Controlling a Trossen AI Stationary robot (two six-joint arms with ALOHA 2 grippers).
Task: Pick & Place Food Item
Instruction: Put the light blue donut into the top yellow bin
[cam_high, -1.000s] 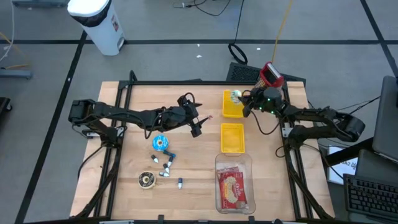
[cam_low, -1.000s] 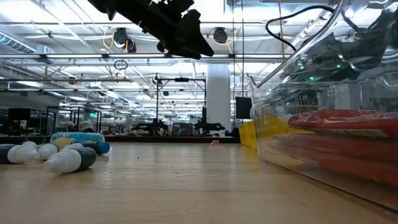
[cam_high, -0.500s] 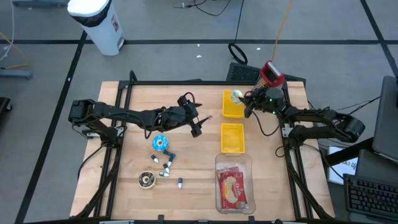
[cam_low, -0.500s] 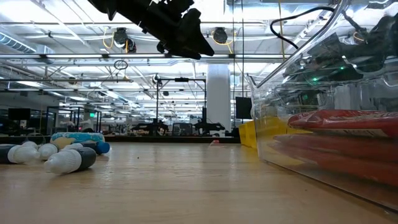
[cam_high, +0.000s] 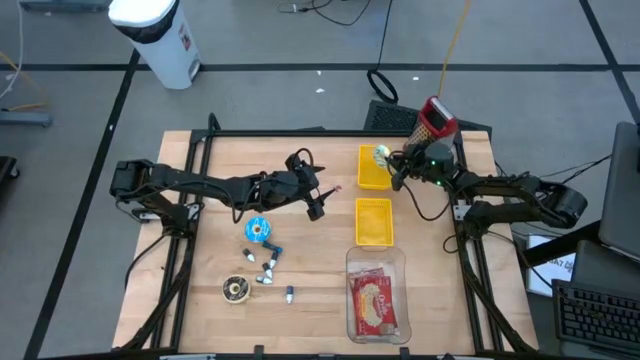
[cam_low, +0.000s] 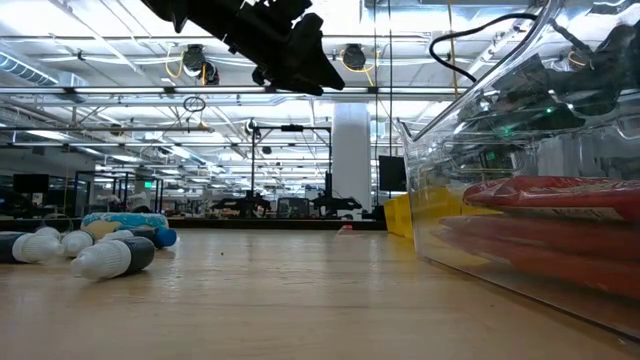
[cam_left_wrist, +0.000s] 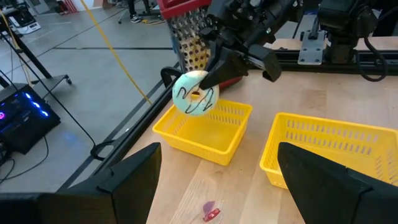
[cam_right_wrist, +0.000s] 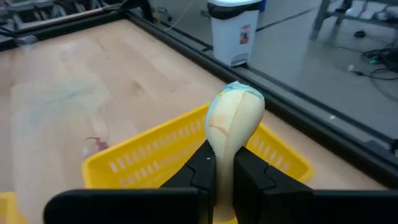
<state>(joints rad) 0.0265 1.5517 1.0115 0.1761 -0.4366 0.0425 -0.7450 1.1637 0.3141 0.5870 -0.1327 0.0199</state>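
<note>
Right gripper (cam_left_wrist: 208, 84) pinches a pale iced doughnut (cam_left_wrist: 194, 93) edge-on between nearly closed jaws; the doughnut sticks out past the fingertips, held above the far yellow basket (cam_left_wrist: 205, 130), not touching it; a second yellow basket (cam_left_wrist: 323, 146) sits just beside it. Left gripper (cam_high: 315, 208) hangs over mid-table, jaws spread wide, nothing between them.

Small items (cam_high: 268, 262) beside the blue roll (cam_high: 258, 230): too small to identify.
</note>
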